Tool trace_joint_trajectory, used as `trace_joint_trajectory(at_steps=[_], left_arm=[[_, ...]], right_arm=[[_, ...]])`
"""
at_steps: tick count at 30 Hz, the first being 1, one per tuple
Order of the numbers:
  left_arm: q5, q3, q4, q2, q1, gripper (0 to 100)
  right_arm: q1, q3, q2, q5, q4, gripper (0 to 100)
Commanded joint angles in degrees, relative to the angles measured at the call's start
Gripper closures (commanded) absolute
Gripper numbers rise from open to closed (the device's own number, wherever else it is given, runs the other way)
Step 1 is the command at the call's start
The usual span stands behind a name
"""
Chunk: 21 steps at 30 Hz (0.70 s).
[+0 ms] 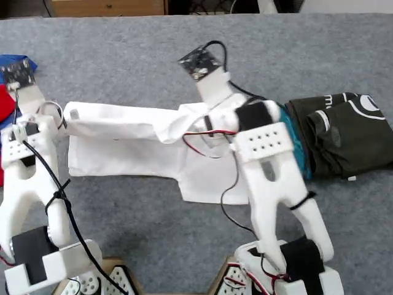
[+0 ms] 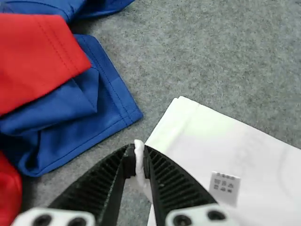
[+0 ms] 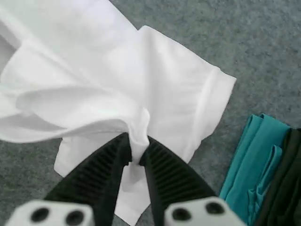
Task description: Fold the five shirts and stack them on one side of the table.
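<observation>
Grey felt-covered table [image 1: 123, 49]; wooden cabinet edge [image 1: 107, 6] beyond far side. Five shirts: one white shirt [image 1: 123, 153] spread mid-table, partly folded; one blue shirt [image 2: 70, 117] and one red shirt [image 2: 33, 56] bunched at left edge; one teal shirt [image 3: 254, 155] and one dark green shirt [image 1: 350, 132] folded at right. Left gripper [image 2: 135, 162] clamped on white shirt's edge; right gripper [image 3: 136, 153] pinching raised fold of same shirt.

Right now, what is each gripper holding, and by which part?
Both hold the white shirt: the left gripper pinches its edge near the label, the right gripper a bunched fold.
</observation>
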<state>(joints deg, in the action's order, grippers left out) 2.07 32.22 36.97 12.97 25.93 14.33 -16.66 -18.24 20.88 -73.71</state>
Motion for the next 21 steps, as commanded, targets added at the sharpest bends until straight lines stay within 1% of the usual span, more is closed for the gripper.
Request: trace_joint_trajectory(at_steps=[1,4,6,14,18,21], left_arm=[[2.7,-5.1,6.2,2.7,0.9,97],[2.8,-4.9,8.1,2.0,2.7,97],[2.8,-3.0,7.6,2.5,3.9,97],[2.9,-1.3,8.2,2.7,4.4,97],[2.9,-2.5,11.2,5.2,4.0,97],[2.9,-3.2,13.1,9.5,2.9,97]], right_arm=[[-5.0,1.9,-3.6,1.4,-2.0,98.6],[-8.4,1.5,-4.2,2.2,-2.3,98.6],[-9.4,0.6,-4.3,2.8,-2.3,98.6],[-8.4,-1.2,-4.4,1.8,-0.7,98.6],[-8.4,2.9,-4.4,0.8,-1.6,98.6],[-8.4,9.1,-4.4,-1.7,-3.2,98.6]])
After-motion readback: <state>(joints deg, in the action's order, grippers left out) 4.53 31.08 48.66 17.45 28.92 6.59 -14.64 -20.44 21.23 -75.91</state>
